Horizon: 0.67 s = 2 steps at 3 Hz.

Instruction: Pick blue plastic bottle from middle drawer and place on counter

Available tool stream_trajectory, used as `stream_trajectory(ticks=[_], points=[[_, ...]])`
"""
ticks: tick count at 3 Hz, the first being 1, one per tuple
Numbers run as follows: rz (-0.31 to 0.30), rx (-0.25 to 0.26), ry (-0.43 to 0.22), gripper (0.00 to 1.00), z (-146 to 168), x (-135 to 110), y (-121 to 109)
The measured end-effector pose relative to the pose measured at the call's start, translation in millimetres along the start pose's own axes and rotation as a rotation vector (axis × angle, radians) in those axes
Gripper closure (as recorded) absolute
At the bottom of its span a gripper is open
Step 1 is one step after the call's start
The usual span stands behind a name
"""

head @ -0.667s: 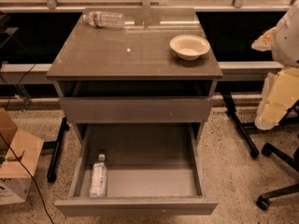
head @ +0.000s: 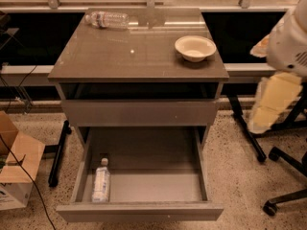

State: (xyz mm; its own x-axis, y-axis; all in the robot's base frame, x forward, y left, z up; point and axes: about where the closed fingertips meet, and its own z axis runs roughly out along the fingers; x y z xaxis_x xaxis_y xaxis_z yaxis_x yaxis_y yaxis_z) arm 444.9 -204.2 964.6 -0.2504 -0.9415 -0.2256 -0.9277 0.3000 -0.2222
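While the blue plastic bottle (head: 101,181) lies flat against the left wall of the middle drawer (head: 158,188), cap pointing toward the back, we judge the task to be at its first step: the reach. The drawer stands pulled out, its grey floor bare apart from the bottle. Our gripper (head: 271,104) hangs off to the right of the cabinet, above the level of the counter (head: 129,56) and well apart from the bottle. It is spread open, and nothing of the task is in it.

The next move, as we see it, calls for swinging left across the drawer, coming down past the shallower drawer front (head: 139,112), and closing across the bottle's body. The near wall leaves little room on that side.

For the later placing, the counter has bare room between the white bowl (head: 195,48) and the longer bottle (head: 107,19).
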Motion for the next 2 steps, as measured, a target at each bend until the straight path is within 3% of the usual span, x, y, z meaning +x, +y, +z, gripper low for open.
stream_trajectory(ticks=[2], points=[[0.215, -0.101, 0.031, 0.0, 82.9, -18.5, 0.9]])
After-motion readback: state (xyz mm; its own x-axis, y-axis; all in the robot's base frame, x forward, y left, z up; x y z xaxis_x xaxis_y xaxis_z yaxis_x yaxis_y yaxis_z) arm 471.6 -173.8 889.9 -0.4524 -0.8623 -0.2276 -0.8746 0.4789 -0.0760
